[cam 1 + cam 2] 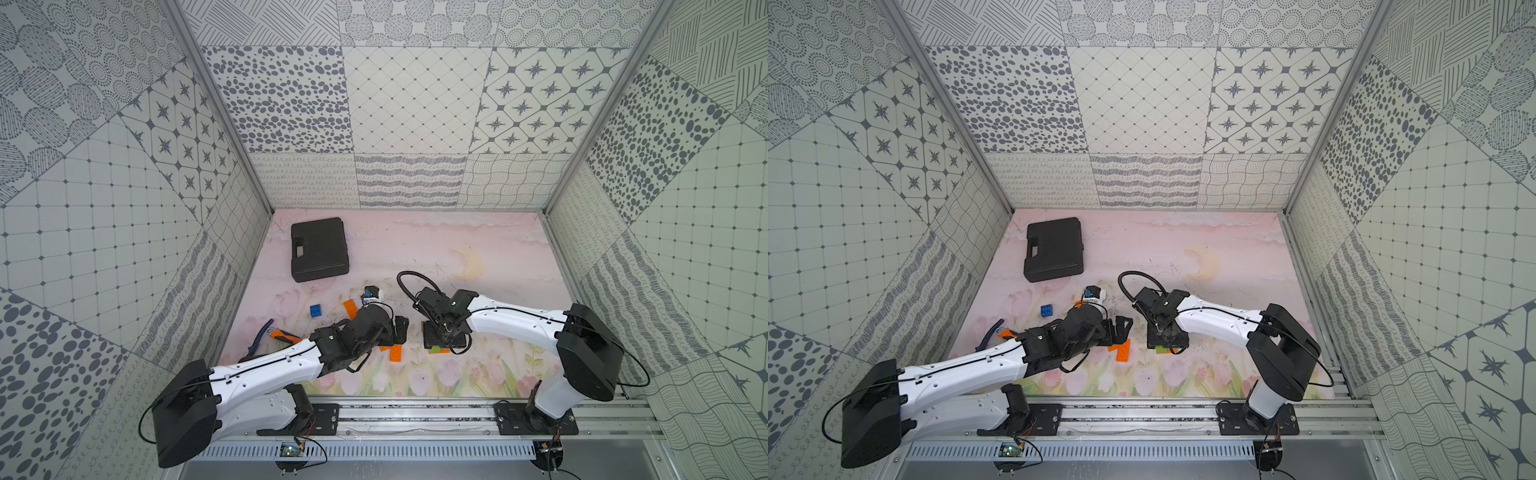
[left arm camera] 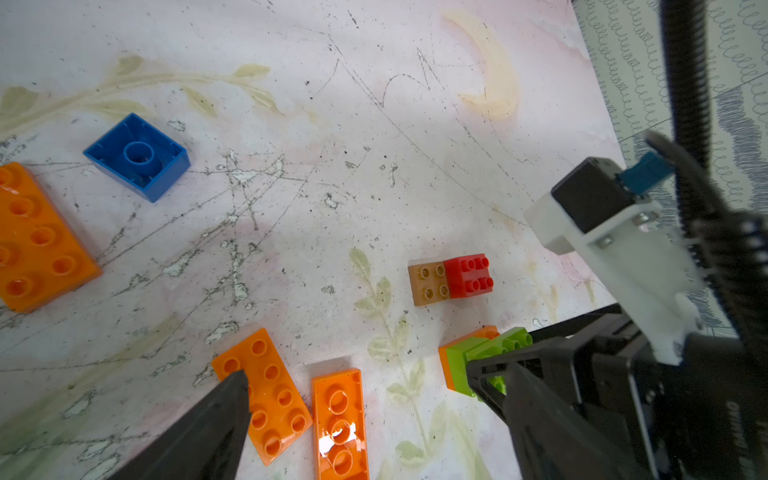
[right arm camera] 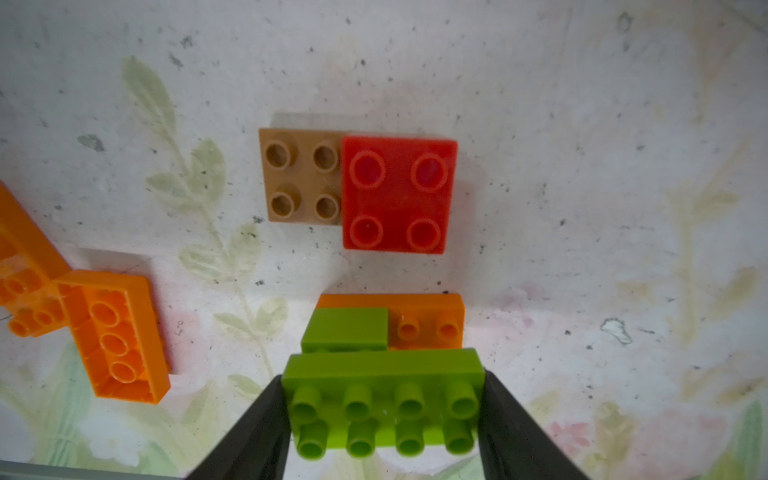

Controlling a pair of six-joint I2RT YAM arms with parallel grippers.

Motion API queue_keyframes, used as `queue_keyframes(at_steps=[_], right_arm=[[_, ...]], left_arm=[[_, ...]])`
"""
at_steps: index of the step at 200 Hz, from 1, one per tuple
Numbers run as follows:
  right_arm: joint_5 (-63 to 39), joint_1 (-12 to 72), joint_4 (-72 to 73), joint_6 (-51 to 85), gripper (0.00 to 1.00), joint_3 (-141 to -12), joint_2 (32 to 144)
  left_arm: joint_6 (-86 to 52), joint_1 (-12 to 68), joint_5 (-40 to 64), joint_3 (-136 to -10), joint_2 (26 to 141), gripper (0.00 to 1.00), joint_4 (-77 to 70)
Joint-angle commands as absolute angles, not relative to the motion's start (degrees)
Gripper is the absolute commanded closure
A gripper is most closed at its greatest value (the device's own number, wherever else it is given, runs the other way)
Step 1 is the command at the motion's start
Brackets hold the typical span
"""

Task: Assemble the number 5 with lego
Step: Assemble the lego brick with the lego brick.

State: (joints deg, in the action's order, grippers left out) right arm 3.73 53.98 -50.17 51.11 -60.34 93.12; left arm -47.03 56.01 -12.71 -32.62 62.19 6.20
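Clamping a green oblong brick (image 3: 380,365) by its short ends, the right gripper (image 3: 382,399) holds it near the tabletop's (image 1: 478,249) front edge, just by an orange brick (image 3: 428,328) topped with a green square (image 3: 345,330), while the left gripper (image 2: 365,374) gapes wide over two loose orange oblongs (image 2: 266,395). Farther in sit a red square (image 3: 399,195) on a brown oblong (image 3: 301,178) and an upturned blue square (image 1: 316,311), and a black case (image 1: 319,249) lies toward the far left corner.

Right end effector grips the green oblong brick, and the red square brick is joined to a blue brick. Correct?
One slip: the red square brick is joined to a brown brick, not a blue one, as the right wrist view shows. The right end effector does grip the green oblong brick.
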Motion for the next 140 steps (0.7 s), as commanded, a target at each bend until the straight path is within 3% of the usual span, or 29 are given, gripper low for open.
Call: queue_keyframes(at_steps=[1,140], right_arm=[[4.9,54.2,-49.9,52.5,0.34,-61.0,94.3],[6.4,54.2,-51.0,49.4,0.34,-60.0,96.4]], left_arm=[[-47.4,55.6,-12.5,-32.6,62.3,0.01,4.2],[-46.7,55.2,-11.7,-33.3,63.1,0.01,4.1]])
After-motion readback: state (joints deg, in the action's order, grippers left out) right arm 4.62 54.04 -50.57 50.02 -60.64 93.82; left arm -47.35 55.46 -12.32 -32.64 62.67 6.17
